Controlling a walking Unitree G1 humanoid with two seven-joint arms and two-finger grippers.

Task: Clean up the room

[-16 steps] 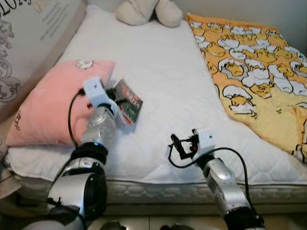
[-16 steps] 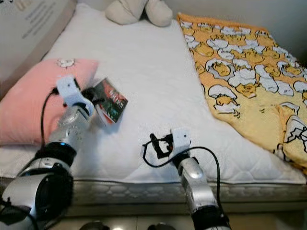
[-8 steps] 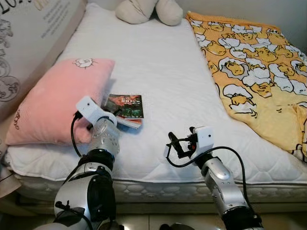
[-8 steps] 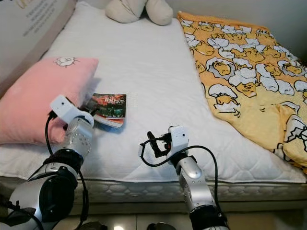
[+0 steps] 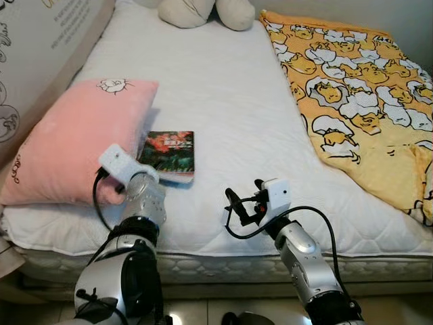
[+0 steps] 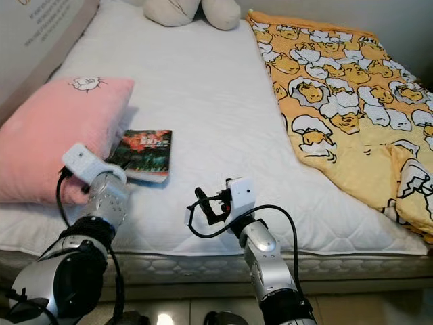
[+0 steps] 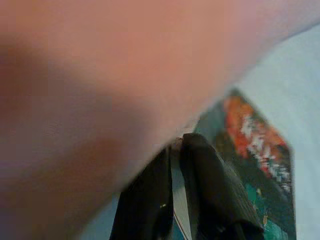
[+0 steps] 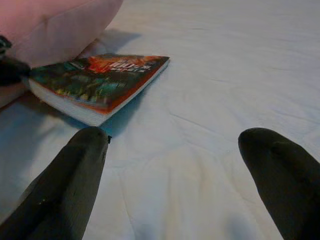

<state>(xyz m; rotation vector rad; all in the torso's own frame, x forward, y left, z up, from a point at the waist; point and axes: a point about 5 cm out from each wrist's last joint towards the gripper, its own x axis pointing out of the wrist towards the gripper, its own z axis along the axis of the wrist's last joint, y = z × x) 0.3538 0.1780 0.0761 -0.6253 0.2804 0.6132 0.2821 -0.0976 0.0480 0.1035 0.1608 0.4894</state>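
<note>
- White mattress [image 5: 223, 95]: a book [image 5: 169, 152] is held tilted beside a pink pillow [image 5: 74, 145].
- Left gripper [image 7: 175, 200], half hidden by the pillow, is pinched on the book's edge.
- Right gripper [image 8: 175, 180] is spread wide.

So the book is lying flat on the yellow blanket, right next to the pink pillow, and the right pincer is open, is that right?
Not quite. The book is held tilted over the white mattress, not on the yellow blanket, which is over on the robot's right. The left eye view shows this. The rest holds: it is right next to the pink pillow, and the right pincer is open.
</note>
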